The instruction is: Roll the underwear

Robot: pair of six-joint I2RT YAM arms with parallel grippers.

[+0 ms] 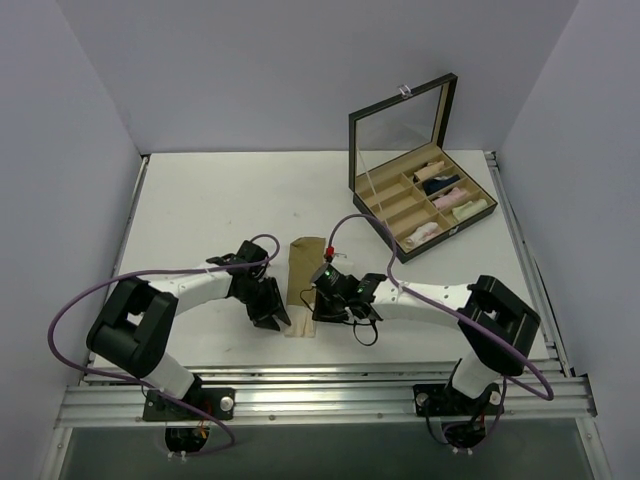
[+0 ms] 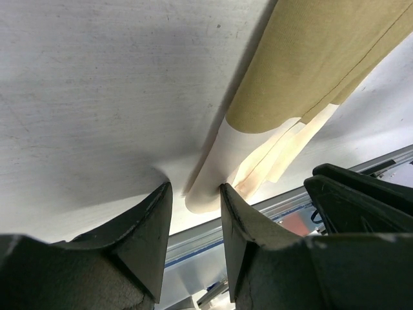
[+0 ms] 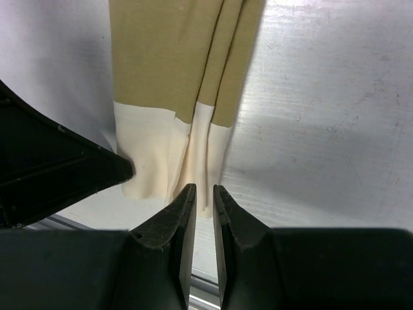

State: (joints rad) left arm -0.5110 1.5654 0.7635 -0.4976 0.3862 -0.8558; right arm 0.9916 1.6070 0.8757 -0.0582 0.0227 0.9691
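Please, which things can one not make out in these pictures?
- Top view: how the left pincer and right pincer touch the tan underwear; their bodies hide it.
- Right wrist view: whether the right pincer pinches the pale band; its tips cover the contact.
- Top view: cloth rolls in the box, too small.

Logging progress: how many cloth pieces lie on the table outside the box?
1: tan underwear, folded in a strip on the table between left gripper and right gripper. Arms could hide more.
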